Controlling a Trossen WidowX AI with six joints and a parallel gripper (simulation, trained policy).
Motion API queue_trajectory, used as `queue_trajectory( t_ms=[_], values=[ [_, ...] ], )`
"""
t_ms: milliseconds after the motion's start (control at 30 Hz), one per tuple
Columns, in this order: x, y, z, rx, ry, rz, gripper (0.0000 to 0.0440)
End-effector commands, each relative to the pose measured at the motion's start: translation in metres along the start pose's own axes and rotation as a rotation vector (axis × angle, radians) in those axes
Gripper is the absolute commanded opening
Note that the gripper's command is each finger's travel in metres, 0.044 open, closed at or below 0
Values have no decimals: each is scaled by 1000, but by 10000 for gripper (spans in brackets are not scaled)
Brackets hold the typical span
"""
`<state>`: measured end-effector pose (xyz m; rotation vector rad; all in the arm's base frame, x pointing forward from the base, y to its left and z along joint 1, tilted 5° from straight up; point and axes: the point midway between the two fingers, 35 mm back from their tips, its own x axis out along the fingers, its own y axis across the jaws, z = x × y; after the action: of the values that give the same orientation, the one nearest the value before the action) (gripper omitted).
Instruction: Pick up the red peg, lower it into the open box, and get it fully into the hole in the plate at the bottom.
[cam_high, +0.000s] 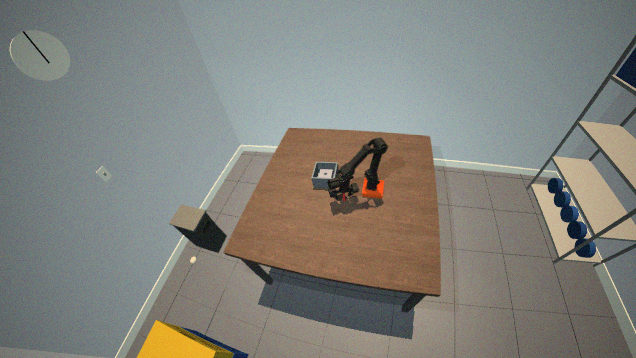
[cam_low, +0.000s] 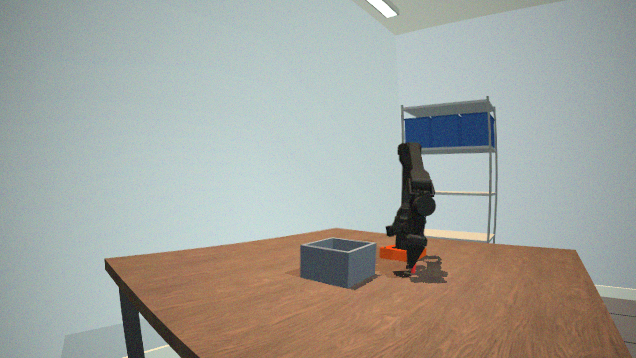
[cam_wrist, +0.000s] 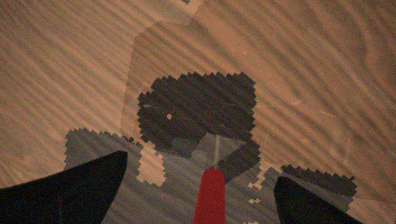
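The red peg (cam_high: 344, 197) (cam_low: 413, 269) (cam_wrist: 210, 197) stands about upright on the table, beside the box. Its upper end is outside the wrist view. My gripper (cam_high: 344, 194) (cam_low: 411, 265) (cam_wrist: 203, 173) is low over the table, with its fingers wide apart on either side of the peg. In the wrist view there is a gap between the peg and each finger, the smaller one on the right. The blue-grey open box (cam_high: 318, 182) (cam_low: 324, 265) stands close by. In the top view the pale plate (cam_high: 321, 174) with a dark hole shows at its bottom.
The arm's orange base (cam_high: 373, 193) (cam_low: 392, 253) is on the wooden table (cam_high: 320, 245) (cam_low: 280, 320), to the right of the peg in the top view. The box walls rise from the table top around the plate. A shelf rack stands on the floor away from the table.
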<state>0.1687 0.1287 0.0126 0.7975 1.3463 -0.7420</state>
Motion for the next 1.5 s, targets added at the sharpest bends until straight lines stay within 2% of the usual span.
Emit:
queue_trajectory(
  t_ms=[0,367,600,933,1267,1467],
  values=[
    [7,-2,-3,24,28,-5,288],
    [4,0,-6,23,111,-16,4],
    [-11,14,5,-11,71,38,0],
    [-47,35,32,-77,-28,105,0],
    [-84,54,67,-88,-112,146,0],
    [-94,60,96,-66,-150,151,0]
  ],
)
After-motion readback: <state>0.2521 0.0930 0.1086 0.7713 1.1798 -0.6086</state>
